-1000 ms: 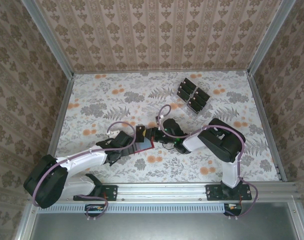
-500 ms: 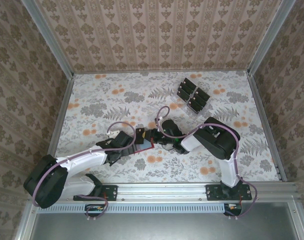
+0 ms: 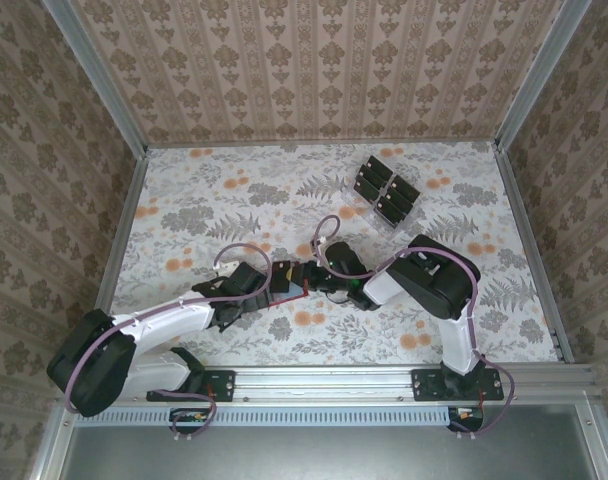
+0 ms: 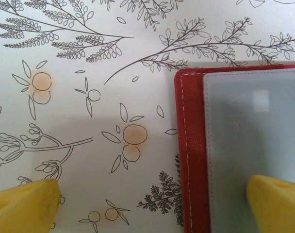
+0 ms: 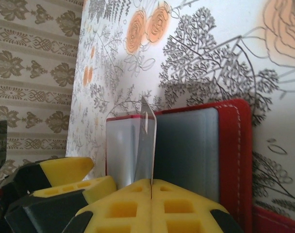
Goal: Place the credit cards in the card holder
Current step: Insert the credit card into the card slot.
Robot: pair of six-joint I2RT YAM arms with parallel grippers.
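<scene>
The card holder (image 3: 292,288) lay open on the flowered bench (image 3: 214,200), near its middle and between the ends of the two arms, with its red cover down and its pale grey inside up. The left jaws stood wide open over one edge of the holder (image 4: 191,155), one side above bare bench and the other above the grey lining. The right jaws were closed tight on a thin piece (image 5: 147,141) that stood on edge above the holder's inside. Whether the piece was part of the holder could not be told. Dark cards (image 3: 385,190) sat bunched together, well apart, toward the bench's far right.
</scene>
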